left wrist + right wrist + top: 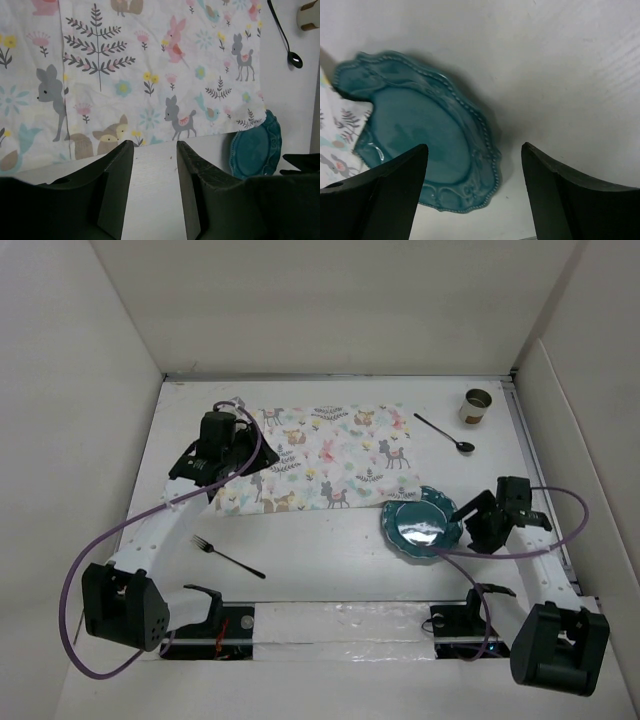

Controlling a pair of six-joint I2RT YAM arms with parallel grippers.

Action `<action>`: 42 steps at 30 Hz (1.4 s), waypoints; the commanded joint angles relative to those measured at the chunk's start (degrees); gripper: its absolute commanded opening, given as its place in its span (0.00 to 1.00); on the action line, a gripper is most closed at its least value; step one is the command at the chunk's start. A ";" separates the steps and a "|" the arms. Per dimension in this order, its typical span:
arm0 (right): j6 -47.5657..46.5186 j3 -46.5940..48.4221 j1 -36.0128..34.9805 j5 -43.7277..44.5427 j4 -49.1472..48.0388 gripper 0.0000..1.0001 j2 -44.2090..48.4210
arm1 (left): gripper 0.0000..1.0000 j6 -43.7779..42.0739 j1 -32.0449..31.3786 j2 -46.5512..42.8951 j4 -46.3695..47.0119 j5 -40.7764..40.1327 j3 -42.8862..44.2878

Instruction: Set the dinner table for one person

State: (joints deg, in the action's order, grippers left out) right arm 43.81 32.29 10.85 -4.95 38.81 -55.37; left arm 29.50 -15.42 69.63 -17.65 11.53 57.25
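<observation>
No readable text — no labels, brands, numbers anywhere.

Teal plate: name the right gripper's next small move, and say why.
Probably lower the open right gripper onto the rim of the teal plate facing it, then close. The plate lies mostly off the animal-print placemat, at its corner, and that rim already sits between the spread fingers.

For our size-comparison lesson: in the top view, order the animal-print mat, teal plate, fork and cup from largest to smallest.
1. animal-print mat
2. teal plate
3. fork and cup: unranked, fork longer, cup wider.
</observation>
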 commanded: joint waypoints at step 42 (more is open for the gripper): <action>1.98 23.87 2.42 20.24 8.74 0.00 1.06 | 0.31 -1.20 -0.40 2.09 3.85 2.36 -0.13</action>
State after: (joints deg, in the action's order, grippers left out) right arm 50.78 49.41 14.04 7.09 48.82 -53.58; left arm 29.26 -15.44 71.59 -15.33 13.72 56.58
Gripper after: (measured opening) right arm 0.154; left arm 0.315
